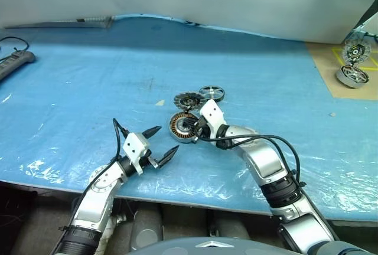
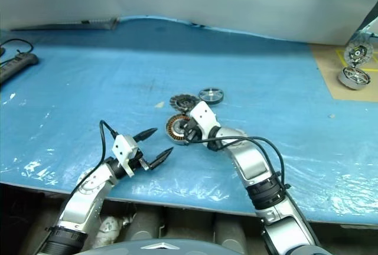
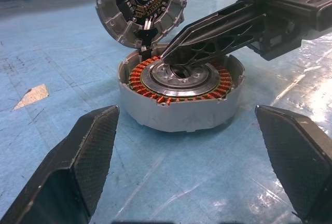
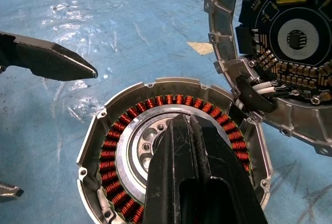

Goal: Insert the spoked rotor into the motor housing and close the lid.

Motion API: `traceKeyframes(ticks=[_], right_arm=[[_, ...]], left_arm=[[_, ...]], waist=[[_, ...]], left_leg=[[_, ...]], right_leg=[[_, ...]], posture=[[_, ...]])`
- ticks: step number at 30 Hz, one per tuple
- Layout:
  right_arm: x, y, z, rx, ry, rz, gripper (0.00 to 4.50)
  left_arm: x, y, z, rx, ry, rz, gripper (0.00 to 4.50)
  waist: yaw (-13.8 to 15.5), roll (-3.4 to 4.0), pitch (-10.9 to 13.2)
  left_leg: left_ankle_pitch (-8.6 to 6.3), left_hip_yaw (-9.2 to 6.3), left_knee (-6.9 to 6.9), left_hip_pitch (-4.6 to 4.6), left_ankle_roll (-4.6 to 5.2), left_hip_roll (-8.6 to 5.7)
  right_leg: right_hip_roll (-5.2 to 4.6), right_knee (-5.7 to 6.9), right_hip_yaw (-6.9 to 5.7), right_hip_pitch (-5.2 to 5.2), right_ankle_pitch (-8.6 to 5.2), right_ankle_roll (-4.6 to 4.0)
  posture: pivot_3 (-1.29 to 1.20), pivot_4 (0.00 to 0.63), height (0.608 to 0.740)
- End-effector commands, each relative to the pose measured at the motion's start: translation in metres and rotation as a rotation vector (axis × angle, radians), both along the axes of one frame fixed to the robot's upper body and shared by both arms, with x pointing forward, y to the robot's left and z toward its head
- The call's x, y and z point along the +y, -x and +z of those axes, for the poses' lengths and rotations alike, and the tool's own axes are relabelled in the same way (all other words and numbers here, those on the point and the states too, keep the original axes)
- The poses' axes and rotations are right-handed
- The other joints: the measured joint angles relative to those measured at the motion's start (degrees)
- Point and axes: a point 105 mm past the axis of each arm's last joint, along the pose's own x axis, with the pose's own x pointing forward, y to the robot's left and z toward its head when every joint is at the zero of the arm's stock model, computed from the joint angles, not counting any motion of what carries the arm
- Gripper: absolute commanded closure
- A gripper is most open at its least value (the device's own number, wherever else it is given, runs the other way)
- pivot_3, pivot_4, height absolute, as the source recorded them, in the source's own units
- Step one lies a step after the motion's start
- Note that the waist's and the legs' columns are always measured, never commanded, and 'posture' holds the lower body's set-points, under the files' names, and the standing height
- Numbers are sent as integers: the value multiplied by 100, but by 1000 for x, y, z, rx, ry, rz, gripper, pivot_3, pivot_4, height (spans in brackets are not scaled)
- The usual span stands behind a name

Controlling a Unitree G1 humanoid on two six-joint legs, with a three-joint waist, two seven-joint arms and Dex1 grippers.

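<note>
The motor housing [image 3: 179,86], a grey cup with copper windings around a silver hub, sits on the blue sheet. My right gripper [image 4: 189,123] is shut with nothing between its fingers, and its tips rest on the hub's silver ring. The lid [image 3: 140,1] stands tilted against the housing's far edge, its dark circuit-board face showing, with wires running down to the housing. The spoked rotor [image 1: 211,93] lies flat just beyond them. My left gripper [image 1: 168,138] is open, level, a short way in front of the housing and pointing at it.
The blue sheet covers the table [image 1: 88,90], whose front edge [image 1: 177,193] runs beneath my arms. A power strip [image 1: 15,63] lies at the far left. More motor parts [image 1: 353,66] sit on a brown board at the far right. A pale scrap [image 1: 159,103] lies near the lid.
</note>
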Motion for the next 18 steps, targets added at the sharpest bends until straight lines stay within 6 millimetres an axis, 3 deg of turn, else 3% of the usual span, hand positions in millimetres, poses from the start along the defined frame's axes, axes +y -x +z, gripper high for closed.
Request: traceKeyframes(ticks=[1, 18], right_arm=[[3, 2, 2, -13, 7, 17, 4479], [-5, 20, 3, 20, 7, 53, 4479]], left_arm=[[0, 2, 8, -33, 10, -9, 0], [-1, 7, 8, -22, 15, -12, 0]], waist=[[0, -1, -1], [4, -3, -2]], left_leg=[[0, 0, 0, 0, 0, 0], [0, 0, 1, 1, 0, 0]], right_leg=[[0, 0, 0, 0, 0, 0], [0, -1, 0, 1, 0, 1]], posture=[[0, 150, 740], [0, 150, 740]])
